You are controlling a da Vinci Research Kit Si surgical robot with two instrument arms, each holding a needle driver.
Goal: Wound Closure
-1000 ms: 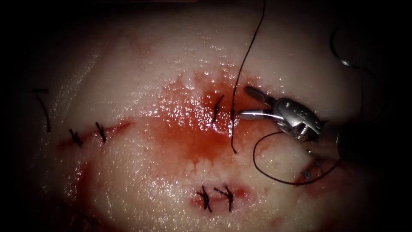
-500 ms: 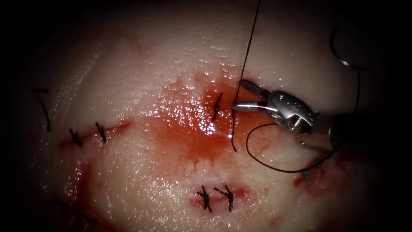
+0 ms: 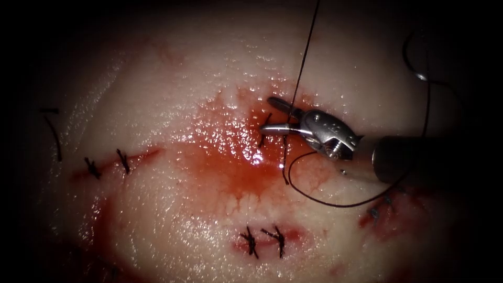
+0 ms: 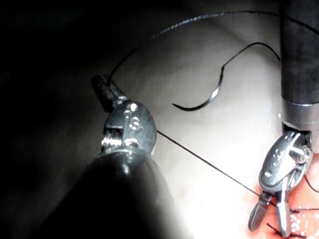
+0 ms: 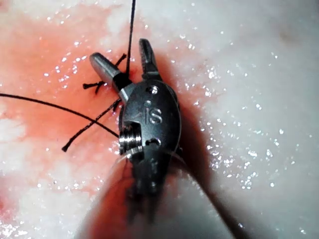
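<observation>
Endoscope view: light pools mid-frame on the tissue (image 3: 173,209), heavy dark vignette at all edges and corners. Wet glare specks on the red fluid (image 3: 236,167); bright highlight on the right hand (image 3: 273,114), shaft behind it fading into shadow. Left wrist view: approx half in darkness, the left hand (image 4: 102,89) lit from one side, near shaft blurred. Right wrist view: strong, even light, sparkle all over the wet surface, hand throws a dark shadow beside it, nearest shaft out of focus.

Endoscope: above, in front of tissue (image 3: 157,105). Wrist cameras: close along shafts. All share right tool (image 3: 273,114) straddling taut thread (image 3: 304,57).
</observation>
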